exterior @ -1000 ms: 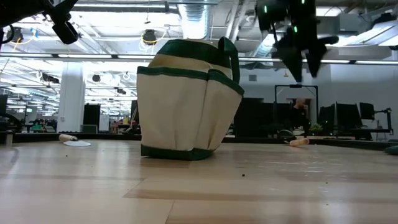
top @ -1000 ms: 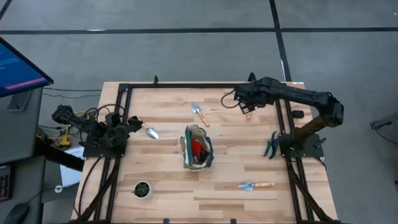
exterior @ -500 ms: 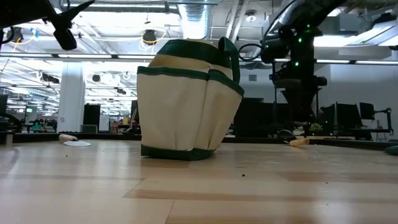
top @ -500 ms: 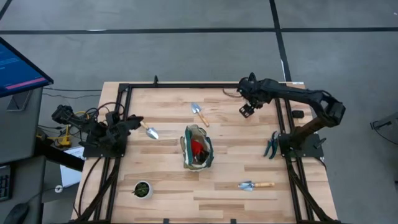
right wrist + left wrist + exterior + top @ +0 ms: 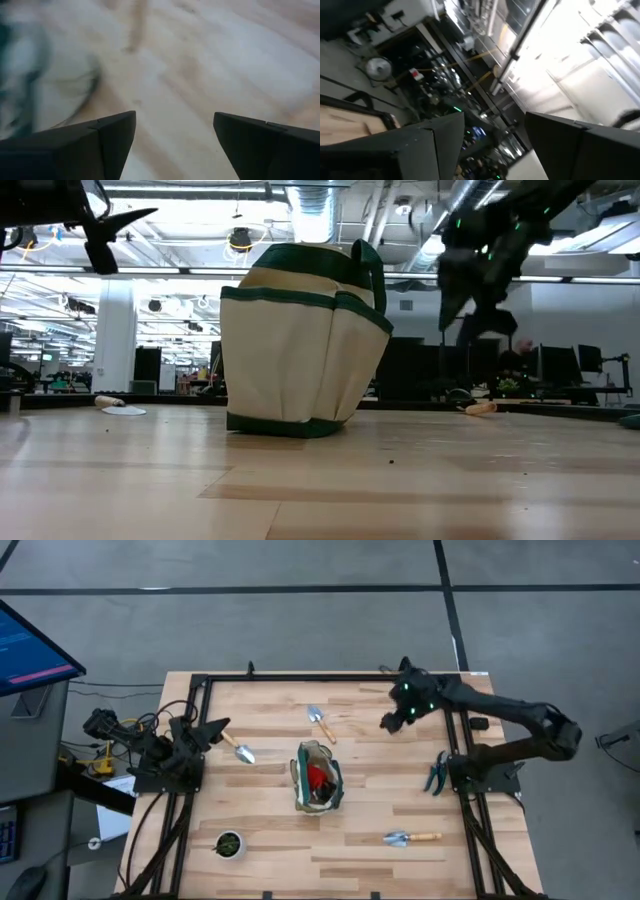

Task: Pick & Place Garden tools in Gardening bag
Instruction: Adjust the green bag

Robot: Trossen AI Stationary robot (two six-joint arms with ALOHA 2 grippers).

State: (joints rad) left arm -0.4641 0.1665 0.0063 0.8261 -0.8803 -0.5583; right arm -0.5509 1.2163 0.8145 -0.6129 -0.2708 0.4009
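In the high view, nearest the front edge of the table (image 5: 290, 870) stood a small pot (image 5: 228, 844) at the left and a trowel (image 5: 410, 838) lay at the right. The bag (image 5: 317, 777) stood upright in the middle with a red item (image 5: 317, 777) showing inside it. Pruners (image 5: 436, 773) lay at the right edge. Beyond the bag, one trowel (image 5: 240, 750) lay just beside the left gripper (image 5: 213, 727), whose fingers stood wide apart and empty. Another trowel (image 5: 320, 724) lay behind the bag. The right gripper (image 5: 392, 722) hung over bare wood at the far right, its fingers (image 5: 100, 145) spread wide with nothing between them.
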